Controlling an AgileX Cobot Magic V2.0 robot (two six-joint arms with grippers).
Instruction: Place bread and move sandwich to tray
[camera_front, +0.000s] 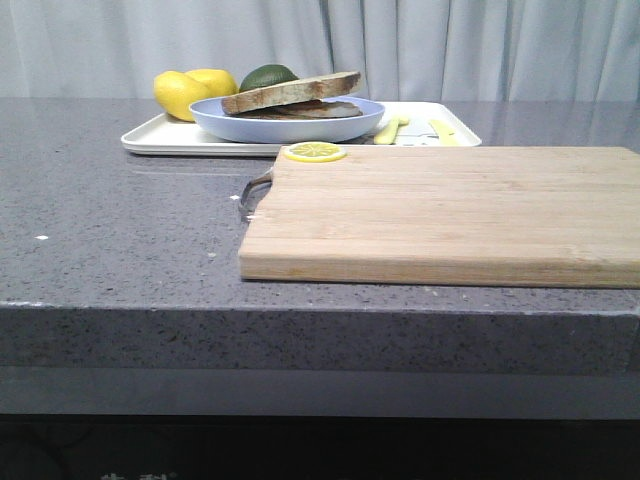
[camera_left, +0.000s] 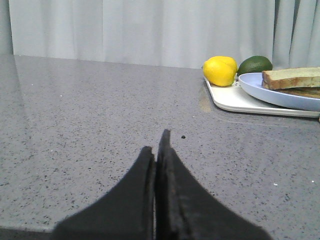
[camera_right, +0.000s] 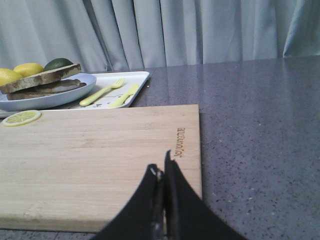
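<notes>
The bread (camera_front: 290, 92) lies tilted on top of the sandwich (camera_front: 300, 110) in the round pale-blue plate (camera_front: 290, 127). The egg is hidden under it. The plate stands on the white tray (camera_front: 160, 140) at the back of the counter. Neither gripper shows in the front view. My left gripper (camera_left: 157, 142) is shut and empty over bare grey counter, well short of the tray (camera_left: 235, 100) and the bread (camera_left: 292, 78). My right gripper (camera_right: 161, 170) is shut and empty over the near right corner of the cutting board (camera_right: 100, 160), far from the plate (camera_right: 50, 97).
Two lemons (camera_front: 190, 92) and a dark green lime (camera_front: 268, 75) sit at the tray's back left. A yellow toy fork (camera_right: 102, 92) and knife (camera_right: 125, 95) lie on its right part. A lemon slice (camera_front: 315, 152) rests on the wooden cutting board (camera_front: 450, 215), which has a metal handle (camera_front: 255, 188).
</notes>
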